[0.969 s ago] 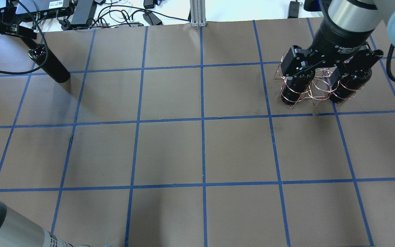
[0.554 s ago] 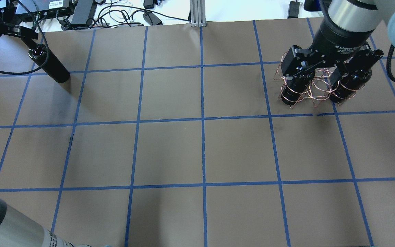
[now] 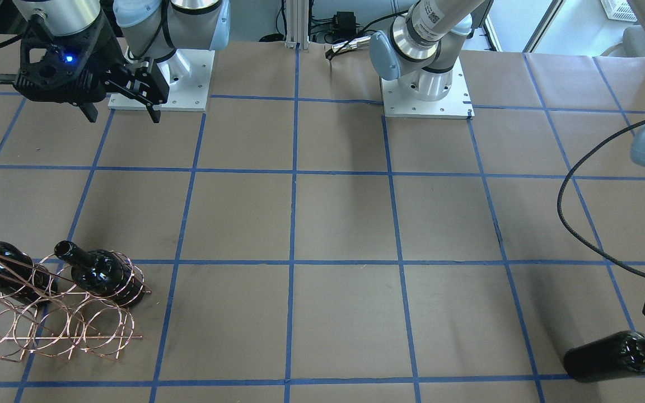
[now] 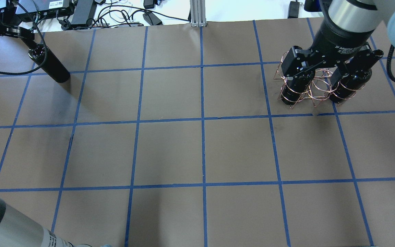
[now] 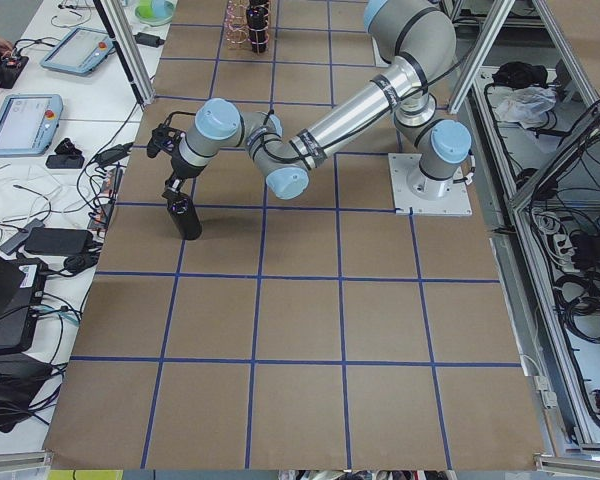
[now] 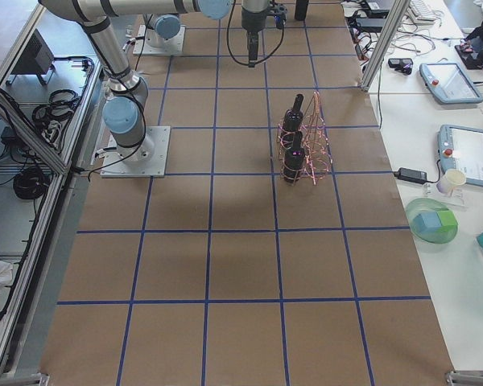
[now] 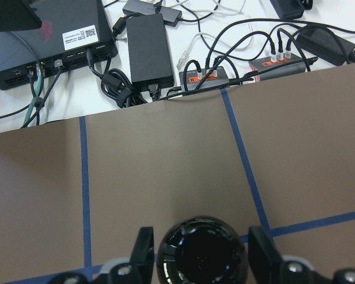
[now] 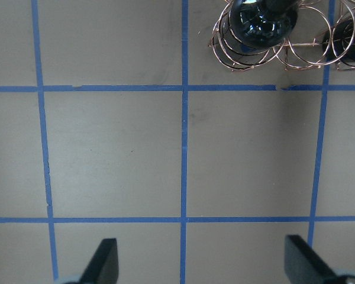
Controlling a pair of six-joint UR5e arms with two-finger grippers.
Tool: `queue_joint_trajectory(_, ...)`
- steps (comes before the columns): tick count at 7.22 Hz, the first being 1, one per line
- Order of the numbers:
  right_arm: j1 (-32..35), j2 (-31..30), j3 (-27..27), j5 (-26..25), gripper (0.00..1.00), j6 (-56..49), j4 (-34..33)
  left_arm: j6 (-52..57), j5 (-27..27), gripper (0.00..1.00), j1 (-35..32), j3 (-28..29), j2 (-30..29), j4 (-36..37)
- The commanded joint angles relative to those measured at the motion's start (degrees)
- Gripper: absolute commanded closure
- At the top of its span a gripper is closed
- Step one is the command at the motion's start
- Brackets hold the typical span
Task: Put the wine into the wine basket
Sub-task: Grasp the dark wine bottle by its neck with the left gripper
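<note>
Wine (image 4: 50,65) stands near the counter's (image 4: 170,151) far left corner, our left pincer (image 7: 201,234) closing around it. Our right pincer (image 3: 122,113) hangs released, high up by the wine basket (image 3: 48,322) near the far right corner.

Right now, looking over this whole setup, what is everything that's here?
Bottles: three, black; two upright in the rack, one alone at the table's far left corner.
Rack: one, rose-gold wire; far right.
Table: one, brown, blue grid lines.
Electronics: several, black, with cables; beyond the far edge.
Tablets: two, grey; side bench.
Bowl: one, green; same bench.
Arms: two, silver and pale blue.
Left tool: black; fingers flank the lone bottle, grip unclear.
Right tool: black; open, high over the table.
</note>
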Motion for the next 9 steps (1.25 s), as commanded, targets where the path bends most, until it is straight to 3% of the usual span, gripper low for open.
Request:
queue_joint_trajectory(1, 0.0, -0.1, 0.0, -1.8, 0.0, -0.1, 0.2, 0.0, 0.0, 0.52, 0.0, -0.1, -0.1, -0.1)
queue_joint_trajectory(3, 0.0, -0.1, 0.0, -1.8, 0.0, 0.0, 0.3, 0.0, 0.1, 0.69, 0.0, -0.4, -0.1, -0.2)
queue_joint_trajectory(5, 0.0, -0.1, 0.7, -1.9, 0.0, 0.0, 0.1, -0.3, 0.1, 0.74, -0.1, -0.4, 0.6, -0.2)
queue_joint_trajectory(8, 0.0, -0.3, 0.8, -1.9, 0.0, 0.0, 0.0, -0.1, 0.5, 0.96, -0.7, -0.4, 3.2, -1.2)
queue_joint_trajectory(9, 0.0, -0.3, 0.8, -1.9, 0.0, 0.0, 0.0, -0.6, 0.3, 0.99, -1.5, -1.0, 5.2, -6.0)
